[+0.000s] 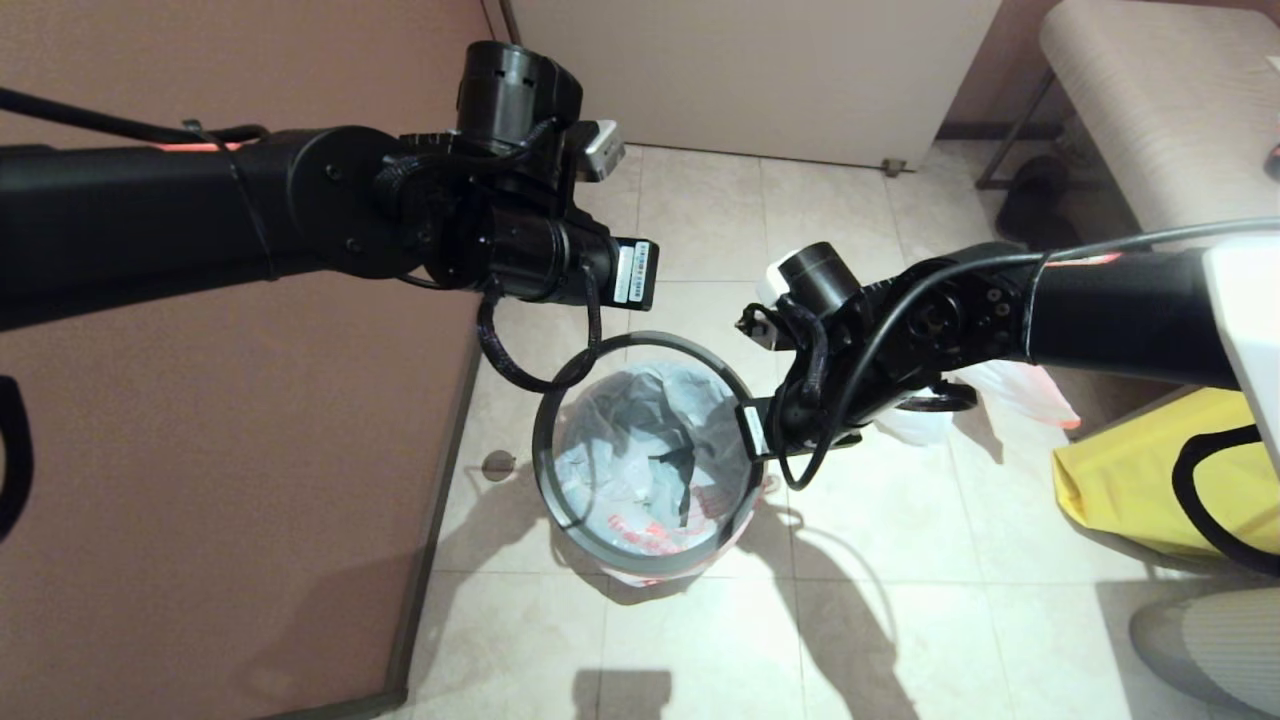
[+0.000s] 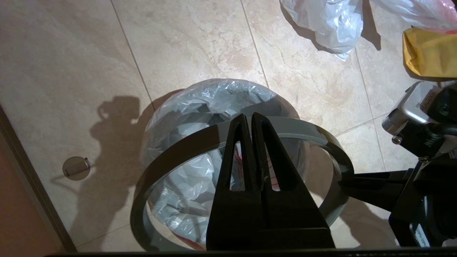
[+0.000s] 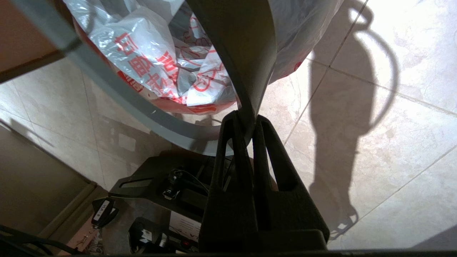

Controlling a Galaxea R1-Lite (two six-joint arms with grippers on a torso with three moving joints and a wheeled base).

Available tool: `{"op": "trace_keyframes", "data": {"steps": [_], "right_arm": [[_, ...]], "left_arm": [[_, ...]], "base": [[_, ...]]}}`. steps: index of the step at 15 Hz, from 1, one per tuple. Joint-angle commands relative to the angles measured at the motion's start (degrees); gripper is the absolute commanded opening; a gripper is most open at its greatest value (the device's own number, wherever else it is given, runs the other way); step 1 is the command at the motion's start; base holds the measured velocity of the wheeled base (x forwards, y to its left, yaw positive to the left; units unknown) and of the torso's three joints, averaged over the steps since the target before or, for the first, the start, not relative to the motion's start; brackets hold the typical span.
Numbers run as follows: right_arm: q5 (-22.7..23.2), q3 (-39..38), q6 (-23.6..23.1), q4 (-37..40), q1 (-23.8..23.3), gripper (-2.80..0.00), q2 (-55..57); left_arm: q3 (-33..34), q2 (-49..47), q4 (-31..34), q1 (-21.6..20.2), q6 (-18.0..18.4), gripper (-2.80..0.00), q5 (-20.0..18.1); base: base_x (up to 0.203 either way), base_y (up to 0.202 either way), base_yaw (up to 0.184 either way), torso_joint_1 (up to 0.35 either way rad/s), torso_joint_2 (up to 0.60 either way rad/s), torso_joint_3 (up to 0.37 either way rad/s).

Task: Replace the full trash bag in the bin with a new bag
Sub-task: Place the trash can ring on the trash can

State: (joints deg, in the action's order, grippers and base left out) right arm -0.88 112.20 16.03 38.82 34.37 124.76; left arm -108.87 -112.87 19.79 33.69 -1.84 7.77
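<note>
Round bin on tiled floor, lined with crinkly red-printed new bag. Above it, smooth grey ring, pinched by right gripper. Beyond bin, crumpled full bag.

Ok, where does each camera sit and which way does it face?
Head: up high, facing down at the new bag and floor; left arm and right arm both show.
Left wrist: behind the left claw, facing down through the grey ring; right arm at the edge.
Right wrist: behind the right claw, facing down at the ring and bag; robot's base shows.
Shared: all three see ring and bag.
</note>
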Motion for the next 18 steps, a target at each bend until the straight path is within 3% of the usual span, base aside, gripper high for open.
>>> {"op": "trace_keyframes", "data": {"steps": [1, 12, 18], "right_arm": [[0.04, 0.03, 0.05, 0.04, -0.08, -2.8, 1.74], [0.0, 0.21, -0.1, -5.16, -5.06, -2.8, 4.82], [0.09, 0.21, -0.99, -7.68, -4.33, -2.8, 7.93]], "left_arm": [[-0.56, -0.45, 0.17, -0.47, 0.0, -2.8, 0.06], [-0.91, -1.21, 0.17, -0.47, 0.0, -2.8, 0.06], [-1.26, -1.68, 0.13, -0.47, 0.0, -2.8, 0.14]], "base": [[0.0, 0.0, 0.0, 0.0, 0.0, 0.0], [0.0, 0.0, 0.0, 0.0, 0.0, 0.0], [0.0, 0.0, 0.0, 0.0, 0.0, 0.0]]}}
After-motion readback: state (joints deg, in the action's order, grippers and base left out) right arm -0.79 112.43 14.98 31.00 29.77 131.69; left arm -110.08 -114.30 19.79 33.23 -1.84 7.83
